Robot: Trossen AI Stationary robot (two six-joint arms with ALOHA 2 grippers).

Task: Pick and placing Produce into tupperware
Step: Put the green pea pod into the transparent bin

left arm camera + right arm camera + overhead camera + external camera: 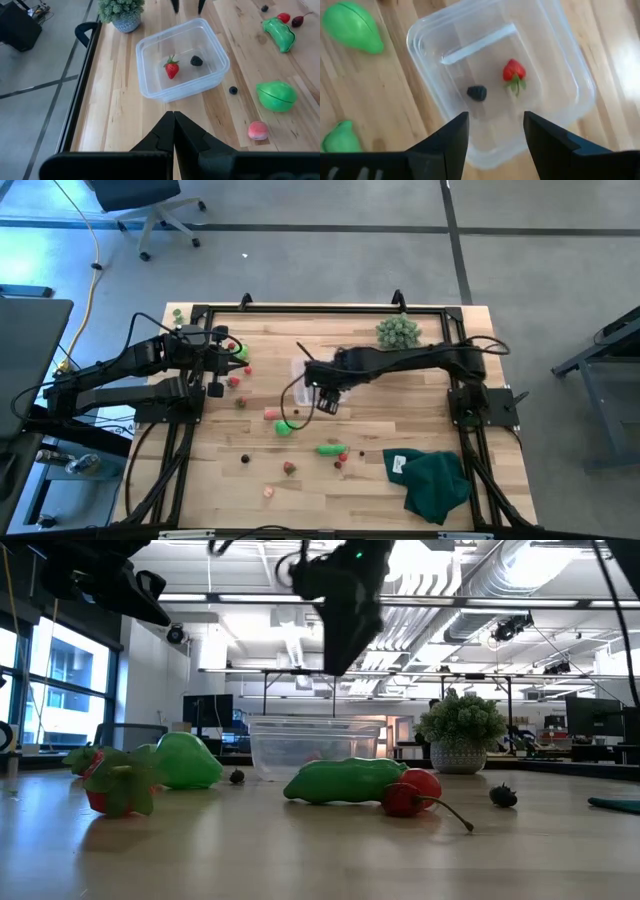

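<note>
From the table edge, the nearest things are a strawberry-like piece [110, 785] and a green ball [186, 761] to one side, then the long green pod [345, 781] with a red cherry [410, 793] touching its end, and a dark berry [503, 796] a little apart. Behind them sits the tub [315, 745], clear and shallow, already holding a strawberry [514, 71] and a blackberry [477, 92].

The right gripper [495, 132] hangs directly above the tub, fingers spread and empty, so a drop looks just finished. The sensible next move, I'd judge, is to stay up clear of the rim while swinging out; the tub is light and a brushed wall would shove it. The pod and cherry lie close, but touching, so taking one cleanly needs a pinch from the free side.

The left gripper [173, 131] waits back at its own side of the table, fingers pressed together, holding nothing. Loose produce also lies near it. Farther off stand a bushy plant [398, 332] beyond the tub and a green cloth [435, 482] at the right corner; neither blocks the path.
</note>
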